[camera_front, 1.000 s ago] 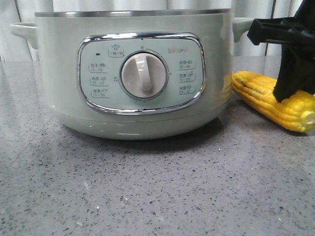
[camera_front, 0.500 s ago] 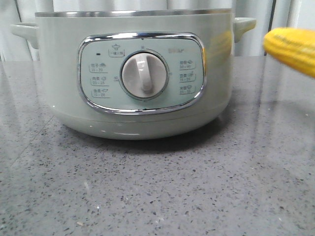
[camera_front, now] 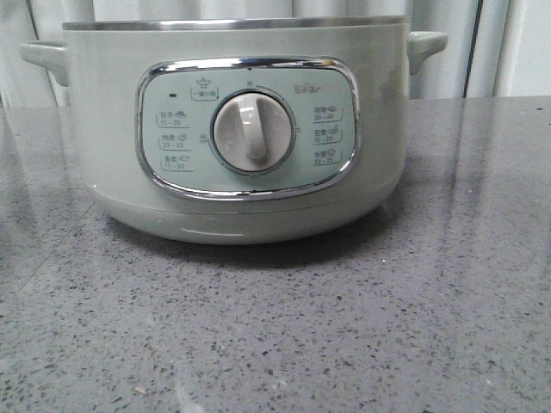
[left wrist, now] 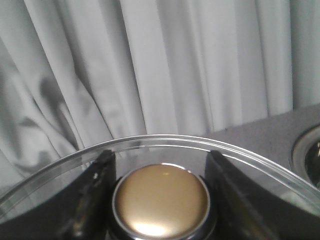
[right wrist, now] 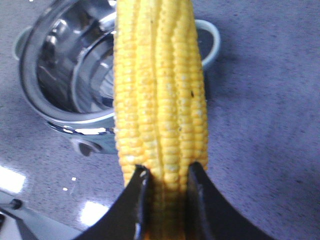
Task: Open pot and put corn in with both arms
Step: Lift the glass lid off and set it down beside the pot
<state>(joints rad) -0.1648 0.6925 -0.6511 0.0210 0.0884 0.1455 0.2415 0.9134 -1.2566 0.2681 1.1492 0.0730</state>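
The sage-green pot (camera_front: 241,129) stands in the middle of the front view, dial facing me, lid off. From the right wrist view it lies below with its steel inside open (right wrist: 65,70). My right gripper (right wrist: 167,172) is shut on the yellow corn (right wrist: 160,85) and holds it in the air above the counter, the cob's far end over the pot's rim. My left gripper (left wrist: 160,162) is shut on the gold knob (left wrist: 161,197) of the round glass lid (left wrist: 165,142), held up in front of the curtain. Neither gripper shows in the front view.
Grey speckled counter (camera_front: 344,327) lies around the pot. White curtain (left wrist: 150,60) hangs behind. The pot's two side handles (camera_front: 426,43) stick out left and right.
The corn rose from the counter at the pot's right, was lifted past the upper right of the front view, and has now left that view with the right gripper.
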